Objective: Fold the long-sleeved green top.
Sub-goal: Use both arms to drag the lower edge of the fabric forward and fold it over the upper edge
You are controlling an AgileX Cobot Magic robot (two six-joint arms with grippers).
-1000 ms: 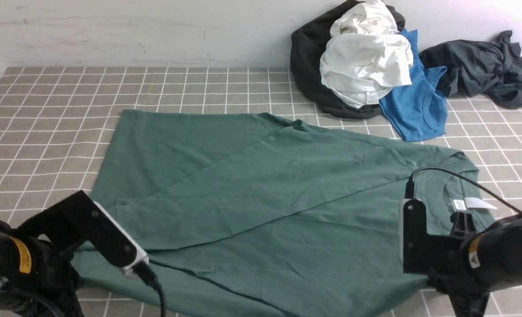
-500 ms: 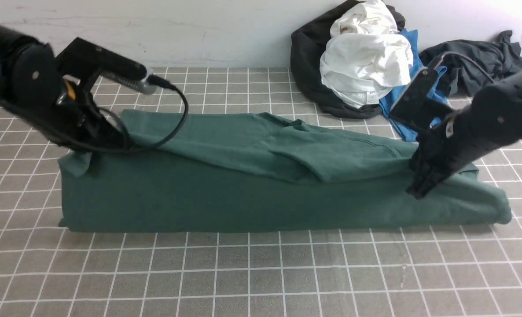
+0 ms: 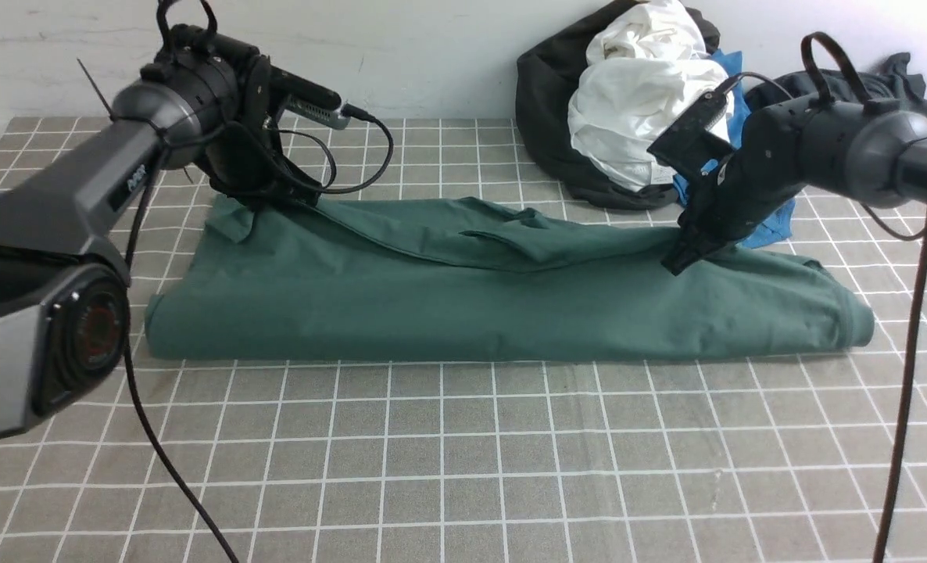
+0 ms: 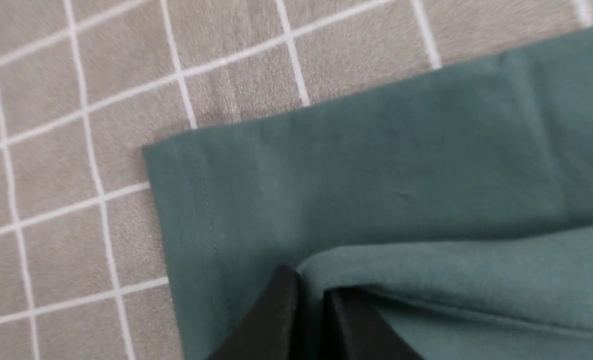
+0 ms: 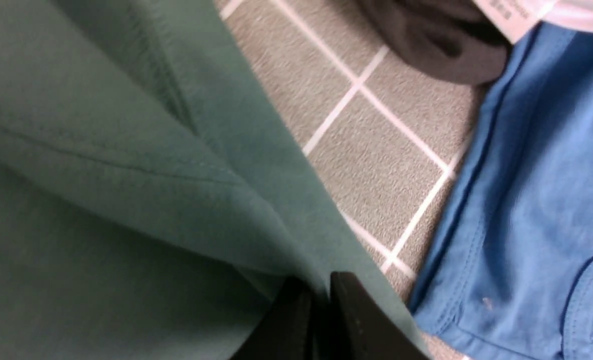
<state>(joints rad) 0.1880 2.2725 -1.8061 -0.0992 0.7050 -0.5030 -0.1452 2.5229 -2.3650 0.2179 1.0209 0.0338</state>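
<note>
the right end effector (image 5: pixel 317 290) pinches a fold of the green top (image 5: pixel 101 165) between two dark, nearly closed fingers. just beside the fold lies bare gridded bench (image 5: pixel 376 185), then a blue garment (image 5: pixel 536 200), a dark garment (image 5: pixel 436 35) and a white label (image 5: pixel 506 12).

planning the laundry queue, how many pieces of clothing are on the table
5: green top across the middle; at the far right, black garment, white garment on it, blue garment beside, dark grey garment farthest right. Others may hide underneath.

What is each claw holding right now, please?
Left claw: shut on the green top, at its far hem corner.
Right claw: shut on the green top, beside the blue garment.
</note>
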